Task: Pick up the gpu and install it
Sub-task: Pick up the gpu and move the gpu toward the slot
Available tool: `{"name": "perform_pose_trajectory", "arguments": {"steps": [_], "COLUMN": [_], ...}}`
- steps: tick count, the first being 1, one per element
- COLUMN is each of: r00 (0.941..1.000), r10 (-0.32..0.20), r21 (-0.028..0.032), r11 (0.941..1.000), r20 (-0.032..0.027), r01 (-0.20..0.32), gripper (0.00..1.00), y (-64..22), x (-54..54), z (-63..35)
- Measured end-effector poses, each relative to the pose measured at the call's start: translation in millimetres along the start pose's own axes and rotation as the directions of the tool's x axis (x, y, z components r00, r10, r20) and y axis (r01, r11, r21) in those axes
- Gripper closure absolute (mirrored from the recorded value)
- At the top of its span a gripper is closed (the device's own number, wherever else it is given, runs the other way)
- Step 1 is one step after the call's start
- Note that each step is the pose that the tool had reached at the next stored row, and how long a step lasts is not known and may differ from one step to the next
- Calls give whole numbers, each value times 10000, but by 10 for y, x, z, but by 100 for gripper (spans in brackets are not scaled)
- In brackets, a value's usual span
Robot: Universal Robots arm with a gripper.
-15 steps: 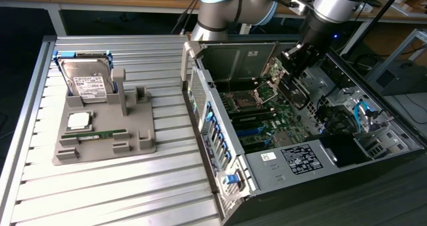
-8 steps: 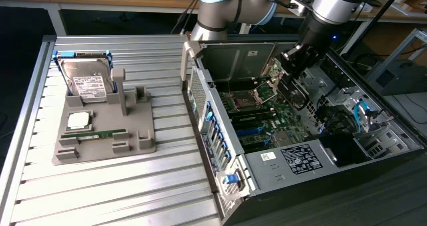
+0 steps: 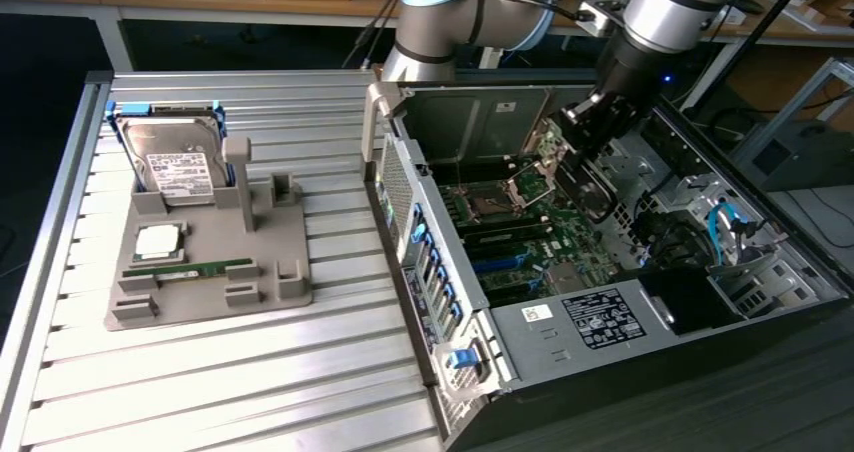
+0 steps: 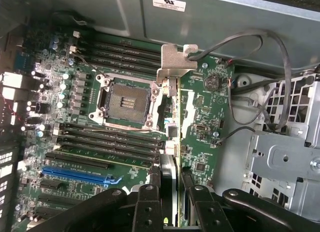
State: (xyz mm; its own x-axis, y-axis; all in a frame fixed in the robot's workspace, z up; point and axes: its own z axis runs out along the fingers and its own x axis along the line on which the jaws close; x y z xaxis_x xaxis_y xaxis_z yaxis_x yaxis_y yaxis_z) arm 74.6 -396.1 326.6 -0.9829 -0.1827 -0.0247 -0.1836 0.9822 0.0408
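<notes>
Gpu (image 4: 171, 137), seen edge-on with its pale metal bracket foremost, was clamped in the hand (image 4: 170, 188) above the motherboard (image 4: 210, 122) inside the open computer case (image 3: 400, 187).

The gpu (image 4: 170, 157), edge-on over the motherboard (image 4: 210, 111), hides its faces. Its near end is hidden between the fingers (image 4: 148, 202) of the gripper (image 4: 170, 182).

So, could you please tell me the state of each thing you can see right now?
gpu: gripped edge-on by the end effector, over the motherboard inside the computer case.
end effector: shut on the gpu.
computer case: side open.
processor socket: empty.
hard drive: standing upright in the gray holder.
memory stick: lying flat in the gray holder.
</notes>
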Motion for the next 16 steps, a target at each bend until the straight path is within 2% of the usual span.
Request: {"name": "perform_pose_trajectory", "arguments": {"steps": [16], "r00": [10000], "r10": [-16], "r21": [0], "r11": [10000], "r20": [-1], "r01": [16], "gripper": [73], "y": [-10], "x": [3], "z": [76]}}
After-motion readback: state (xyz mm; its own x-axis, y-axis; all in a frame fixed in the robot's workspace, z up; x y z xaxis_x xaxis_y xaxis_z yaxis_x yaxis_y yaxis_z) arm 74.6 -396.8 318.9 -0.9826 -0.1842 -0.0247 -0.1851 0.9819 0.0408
